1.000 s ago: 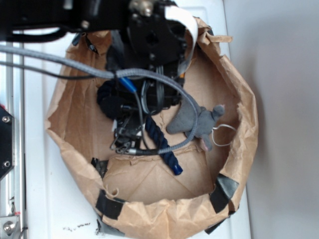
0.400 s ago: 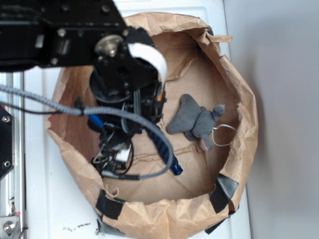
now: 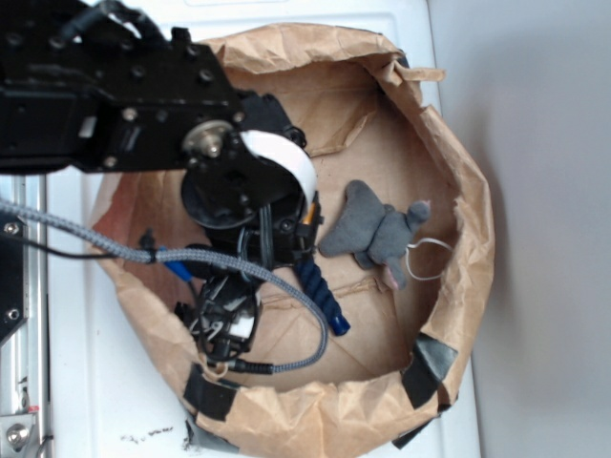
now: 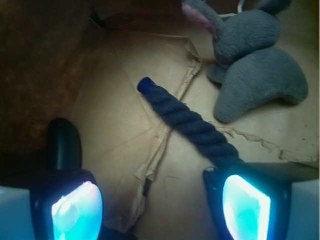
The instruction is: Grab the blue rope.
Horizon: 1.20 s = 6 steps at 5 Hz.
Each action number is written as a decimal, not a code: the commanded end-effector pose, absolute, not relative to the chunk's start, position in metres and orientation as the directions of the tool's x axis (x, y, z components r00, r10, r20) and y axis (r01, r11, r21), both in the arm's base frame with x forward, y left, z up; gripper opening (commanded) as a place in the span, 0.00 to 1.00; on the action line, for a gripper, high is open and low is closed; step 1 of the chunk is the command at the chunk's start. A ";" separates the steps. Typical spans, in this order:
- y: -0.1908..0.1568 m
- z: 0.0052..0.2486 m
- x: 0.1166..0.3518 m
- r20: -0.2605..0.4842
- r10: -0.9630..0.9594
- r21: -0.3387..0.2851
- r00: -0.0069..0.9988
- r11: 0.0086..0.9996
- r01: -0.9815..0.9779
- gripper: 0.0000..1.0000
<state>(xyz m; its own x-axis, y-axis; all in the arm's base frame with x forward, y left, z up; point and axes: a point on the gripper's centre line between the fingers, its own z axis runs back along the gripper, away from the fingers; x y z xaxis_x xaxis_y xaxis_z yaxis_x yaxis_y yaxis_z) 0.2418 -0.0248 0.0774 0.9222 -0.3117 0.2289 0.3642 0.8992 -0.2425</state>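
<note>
Exterior: brown paper bag (image 3: 458,172) on white tabletop (image 3: 115,410).

Robot test bench, probably a laboratory: a black robot arm (image 3: 143,105) with a braided grey cable (image 3: 220,258) reaches over a white tabletop (image 3: 91,382); a makeshift brown paper bin (image 3: 458,191), patched with black tape (image 3: 431,367), holds a grey plush toy (image 3: 377,229); bare grey wall (image 3: 544,229) beside it.

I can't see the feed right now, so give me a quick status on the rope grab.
Gripper open, empty, low inside the paper bag. Blue rope flat on the bag floor, running under the right-hand finger, not gripped. Grey plush toy beside the rope, apart from it.
</note>
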 end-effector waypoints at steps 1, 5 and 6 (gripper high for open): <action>-0.023 0.089 0.266 0.287 -0.406 -0.198 0.867 0.861 0.469 1.00; -0.025 0.042 0.284 0.271 -0.493 -0.025 0.827 0.855 0.518 1.00; -0.030 0.021 0.284 0.253 -0.515 0.017 0.819 0.849 0.528 1.00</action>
